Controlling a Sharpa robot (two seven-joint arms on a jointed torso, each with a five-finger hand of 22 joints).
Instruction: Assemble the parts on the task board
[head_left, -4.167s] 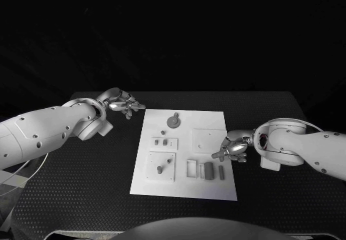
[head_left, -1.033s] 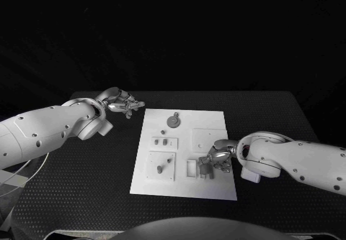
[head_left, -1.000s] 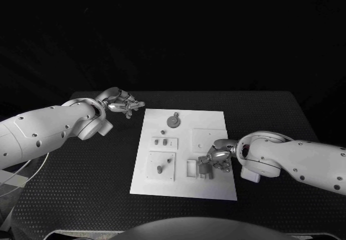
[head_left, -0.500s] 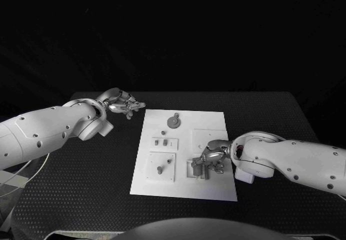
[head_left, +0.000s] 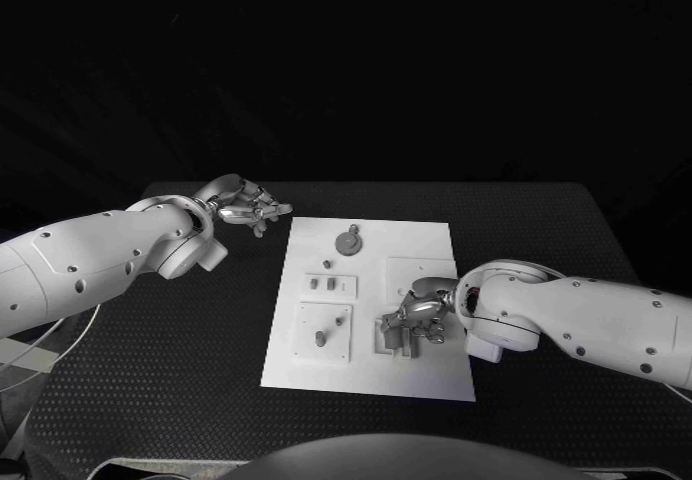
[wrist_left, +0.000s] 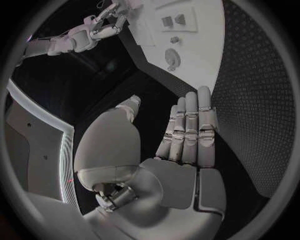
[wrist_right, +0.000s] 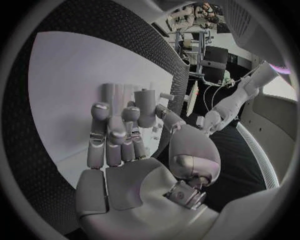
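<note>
The white task board (head_left: 418, 240) lies mid-table. It carries grey parts: a round piece (head_left: 348, 240), a small peg (head_left: 327, 264), two small blocks (head_left: 327, 285) and a square plate with a peg (head_left: 320, 338). My right hand (head_left: 418, 313) is low over the slots and grey bars (head_left: 389, 340) at the board's near right. Its fingers are curled down among the bars, and their tips hide part of what they hold. In the right wrist view the thumb and fingers of the right hand (wrist_right: 125, 132) grip a thick grey block beside upright grey bars (wrist_right: 112, 94). My left hand (head_left: 240, 208) hovers off the board's far left corner, holding nothing, fingers straight (wrist_left: 187, 135).
Black textured tabletop (head_left: 159, 340) surrounds the board on all sides, with wide room on the left and right. The left forearm (head_left: 101, 260) crosses the table's left part. The right forearm (head_left: 577, 320) lies across its right part.
My right hand has moved left from the board's right edge onto the grey bars and curled its fingers down. The left hand has stayed in place.
</note>
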